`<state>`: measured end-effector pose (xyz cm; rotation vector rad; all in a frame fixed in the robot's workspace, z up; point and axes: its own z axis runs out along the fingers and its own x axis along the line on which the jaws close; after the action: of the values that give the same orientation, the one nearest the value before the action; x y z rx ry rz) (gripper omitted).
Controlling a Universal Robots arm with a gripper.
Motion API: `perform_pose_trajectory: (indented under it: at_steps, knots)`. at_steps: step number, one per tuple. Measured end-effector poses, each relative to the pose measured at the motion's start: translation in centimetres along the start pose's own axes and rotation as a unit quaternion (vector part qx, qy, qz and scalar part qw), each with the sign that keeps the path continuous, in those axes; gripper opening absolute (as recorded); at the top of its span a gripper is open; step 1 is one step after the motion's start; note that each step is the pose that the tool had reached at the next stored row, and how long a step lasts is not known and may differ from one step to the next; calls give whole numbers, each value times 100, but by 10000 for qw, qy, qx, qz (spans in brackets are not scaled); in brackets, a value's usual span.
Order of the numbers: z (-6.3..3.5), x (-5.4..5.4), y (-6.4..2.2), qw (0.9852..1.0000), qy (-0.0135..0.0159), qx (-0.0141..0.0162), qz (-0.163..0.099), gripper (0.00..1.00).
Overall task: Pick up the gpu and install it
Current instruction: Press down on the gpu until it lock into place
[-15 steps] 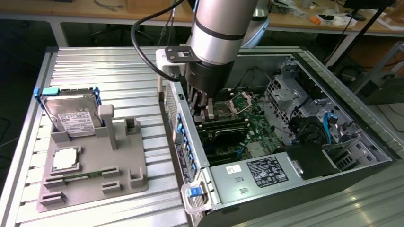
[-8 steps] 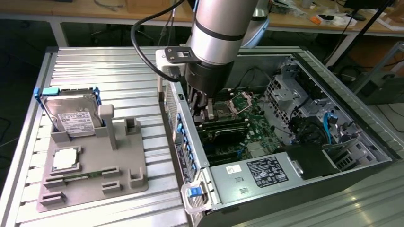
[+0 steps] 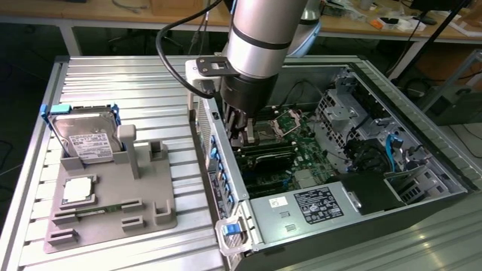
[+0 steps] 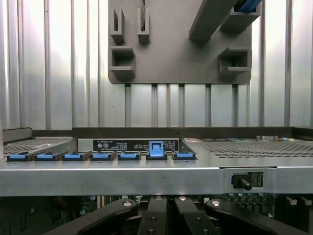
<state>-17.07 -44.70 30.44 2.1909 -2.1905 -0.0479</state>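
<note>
– We are seeing even, bright light glaring off the ribbed metal table (image 3: 113, 79).
– On that table, we are finding the open computer case (image 3: 421, 186) lying dimmer, its interior shadowed.

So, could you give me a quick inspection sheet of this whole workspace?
surface: ribbed metal table carrying a grey holder.
job's things: gpu, a dark card inside the open computer case, under the hand.
clutter: hard drive upright and CPU chip on the holder.
grippers: hand shut, down in the case; whether it grips the gpu is hidden.
cables: black cable looping off the arm; blue cables in the case.
surroundings: cluttered benches behind.
</note>
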Motion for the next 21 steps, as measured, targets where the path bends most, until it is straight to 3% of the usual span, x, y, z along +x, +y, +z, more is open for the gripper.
perform_pose_trajectory:
  at_steps: [6,10,12,14,21]
  knots:
    - [15,-1,-9,10000,-2,-1,0,11]
    - [12,-2,-68,10000,-2,-1,1,11]
    - [31,-8,-104,10000,-23,16,0,11]
    - [3,-9,-133,10000,0,-2,0,11]
    - [-7,-9,-383,10000,-3,1,-10,11]
